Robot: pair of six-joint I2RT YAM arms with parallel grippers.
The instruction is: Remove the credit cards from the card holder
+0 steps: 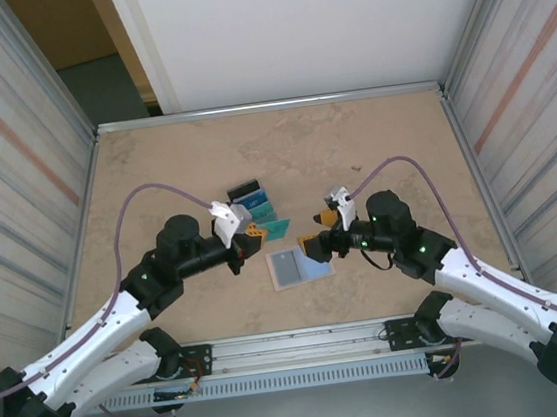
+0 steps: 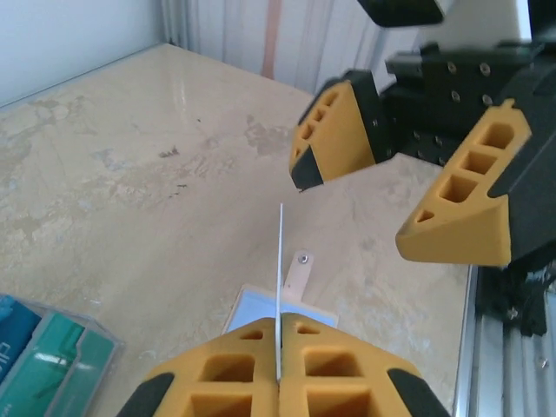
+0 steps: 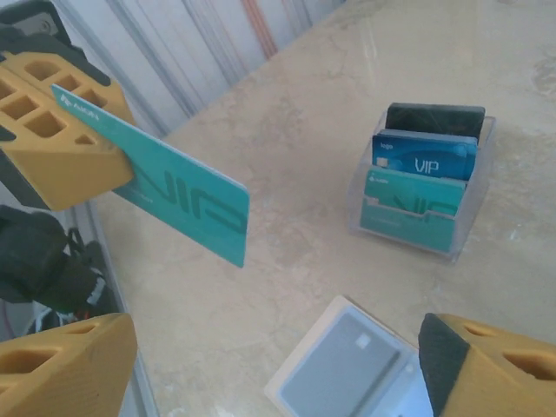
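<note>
Left gripper: Your left gripper (image 2: 280, 328) is clamped shut on a teal card (image 3: 187, 204). It pinches one short end, so most of the card juts free in the air above the table (image 1: 154, 172).
Card pose: In the left wrist view you see the card edge-on, a thin pale line rising from between the fingers. In the right wrist view its printed face shows, sloping down to the right.
Right gripper: Your right gripper (image 2: 354, 208) is spread wide and holds nothing. It sits close, facing the left one. The card's free end points toward it without touching either finger.
Card holder: The card holder (image 1: 316, 269) lies open and flat on the table, below and between the two grippers, with its light-blue insides facing up. Its tan closure tab (image 2: 298, 274) sticks out from one edge. Lying open, its pockets can be reached from above.
Left inside: A grey card (image 3: 343, 369) sits in one pocket, so the task looks only partly done.
Card rack: A clear rack (image 3: 476, 165) stands just beyond the left gripper. It holds black, blue and teal cards upright in tiers, so each face shows.
Likely next: The held card probably goes to the right gripper.
</note>
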